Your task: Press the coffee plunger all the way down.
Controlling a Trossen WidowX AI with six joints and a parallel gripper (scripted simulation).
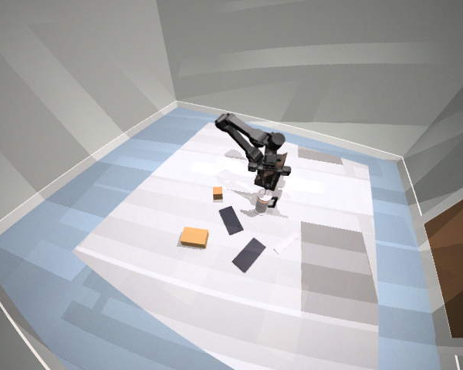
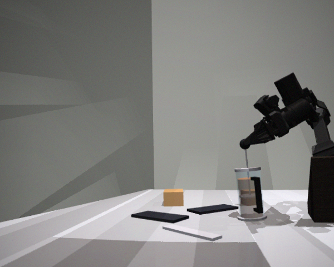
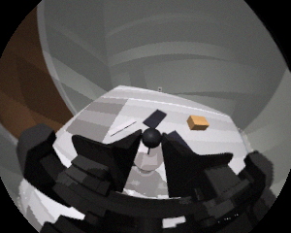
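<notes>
Coffee press (image 2: 249, 196): one, a clear glass cylinder with a black handle (image 2: 257, 194) and brown liquid inside, standing upright on the white table (image 2: 103, 230) at the lower right of the exterior view, right of centre in the top view (image 1: 262, 203). Its thin rod (image 2: 246, 159) rises from the lid to a black plunger knob (image 2: 244, 143), which sits at frame centre in the wrist view (image 3: 151, 138).

Counted on the table: two orange blocks, one large (image 1: 194, 237) and one small (image 1: 217, 193); two dark flat slabs (image 1: 230, 220) (image 1: 248, 254); one white strip (image 1: 286, 242).

One arm (image 2: 293, 112) leans from its dark pedestal (image 2: 327, 189) at right, wrist angled down and left. The gripper (image 2: 245, 142) is clamped on the plunger knob, one finger on each side.
</notes>
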